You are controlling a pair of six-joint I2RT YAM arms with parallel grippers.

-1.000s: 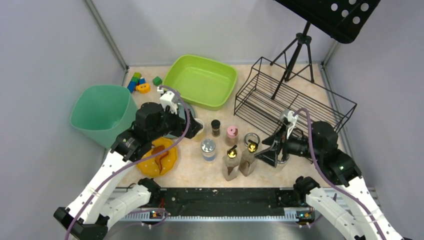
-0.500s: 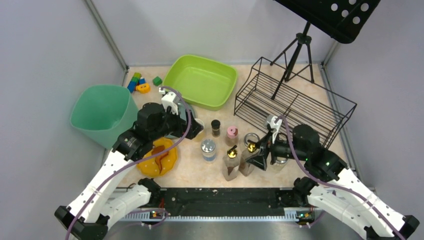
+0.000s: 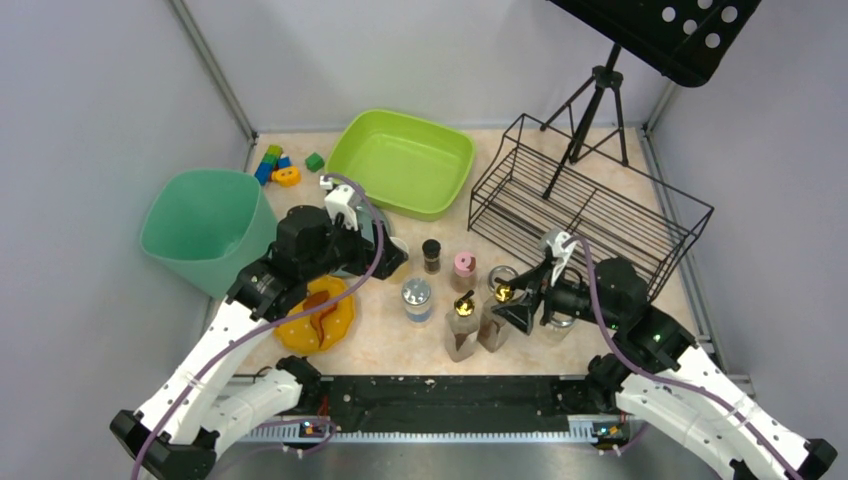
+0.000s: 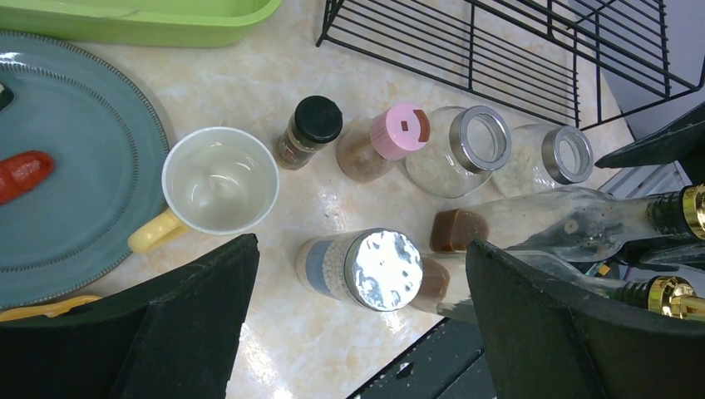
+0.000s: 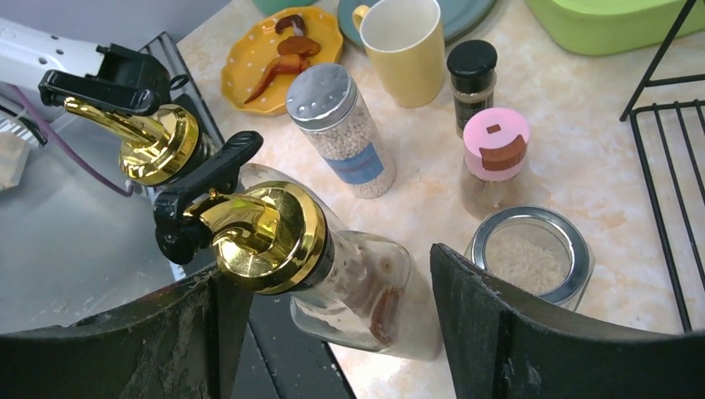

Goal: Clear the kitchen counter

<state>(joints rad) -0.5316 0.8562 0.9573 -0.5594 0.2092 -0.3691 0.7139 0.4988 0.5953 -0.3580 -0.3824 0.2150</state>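
Right gripper (image 3: 515, 308) swung left onto the bottles.
Jaws wide astride one gold-capped bottle (image 5: 357, 291), twin bottle (image 5: 154, 145) and rice jar (image 5: 528, 258) crowding; left wrist view alone shows left gripper (image 4: 359, 249) agape.

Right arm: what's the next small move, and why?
Probably close the right gripper on the gold-capped bottle. Its open jaws flank the bottle's shoulder, one finger on each side, with gaps showing on both sides. The second bottle and the rice jar stand close, so a sideways sweep looks risky.
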